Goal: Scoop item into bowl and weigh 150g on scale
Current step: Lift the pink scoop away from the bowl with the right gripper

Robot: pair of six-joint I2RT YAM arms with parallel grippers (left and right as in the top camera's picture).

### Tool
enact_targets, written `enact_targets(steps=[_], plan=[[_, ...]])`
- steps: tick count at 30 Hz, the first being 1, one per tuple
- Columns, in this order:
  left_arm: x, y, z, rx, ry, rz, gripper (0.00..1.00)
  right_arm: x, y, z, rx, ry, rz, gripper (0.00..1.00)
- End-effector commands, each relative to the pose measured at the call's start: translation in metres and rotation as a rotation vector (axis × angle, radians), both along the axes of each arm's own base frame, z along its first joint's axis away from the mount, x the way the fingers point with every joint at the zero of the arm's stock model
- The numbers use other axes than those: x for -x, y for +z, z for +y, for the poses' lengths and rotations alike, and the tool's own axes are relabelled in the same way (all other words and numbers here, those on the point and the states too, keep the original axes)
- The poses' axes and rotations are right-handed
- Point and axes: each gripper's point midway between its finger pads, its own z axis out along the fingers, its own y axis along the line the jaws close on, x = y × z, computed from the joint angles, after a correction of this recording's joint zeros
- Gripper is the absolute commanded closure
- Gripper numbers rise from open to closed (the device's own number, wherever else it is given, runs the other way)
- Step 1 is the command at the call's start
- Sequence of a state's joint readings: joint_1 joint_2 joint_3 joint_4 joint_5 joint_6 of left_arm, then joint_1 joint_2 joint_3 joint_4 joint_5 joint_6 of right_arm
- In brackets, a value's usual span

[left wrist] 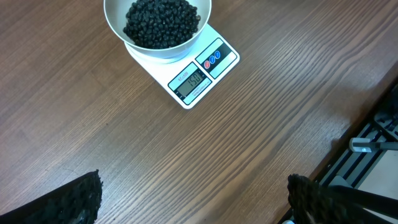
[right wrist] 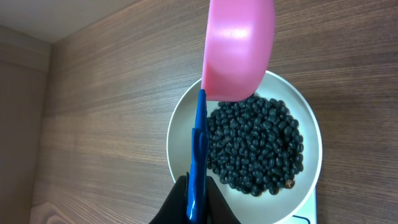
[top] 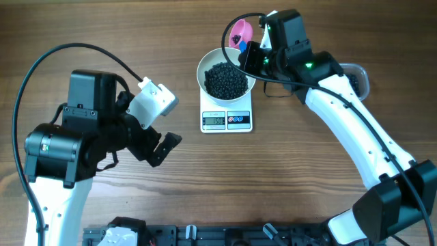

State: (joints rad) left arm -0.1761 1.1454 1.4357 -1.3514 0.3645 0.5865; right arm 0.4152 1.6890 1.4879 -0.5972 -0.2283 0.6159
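Scoop (right wrist: pixel 239 50) pinched by its blue handle in my right gripper (right wrist: pixel 198 202), jaws clamped on it, cup held up at the rim of the bowl (right wrist: pixel 180 130) so any strays drop inside. Beans (right wrist: pixel 255 146) heaped in that bowl, which sits on the scale (left wrist: pixel 205 68) so the display can weigh them; it looks on target. My left gripper (left wrist: pixel 193 199) hangs wide open, empty, well clear of the scale. Count: one scoop, one bowl, one scale, three buttons, beans beyond counting.
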Motion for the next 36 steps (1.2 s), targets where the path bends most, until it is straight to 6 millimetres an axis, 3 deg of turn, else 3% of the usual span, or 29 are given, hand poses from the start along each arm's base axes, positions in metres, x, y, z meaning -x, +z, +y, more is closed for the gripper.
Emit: enact_targets(steps=[1,11,29,36], plan=[[-0.001,0.007,0.0,0.009,-0.008,-0.022,0.0,-0.003,0.002,0.002,-0.004,0.015,-0.01,0.96],[-0.001,0.007,0.0,0.009,-0.008,-0.022,0.0,-0.013,0.007,-0.006,-0.096,-0.103,0.033,0.96],[0.0,0.007,0.0,0.009,-0.008,-0.021,0.0,-0.04,0.042,-0.012,-0.228,-0.072,-0.089,0.96],[-0.001,0.007,0.0,0.009,-0.008,-0.022,0.0,-0.034,0.035,-0.012,-0.18,-0.017,-0.091,0.96]])
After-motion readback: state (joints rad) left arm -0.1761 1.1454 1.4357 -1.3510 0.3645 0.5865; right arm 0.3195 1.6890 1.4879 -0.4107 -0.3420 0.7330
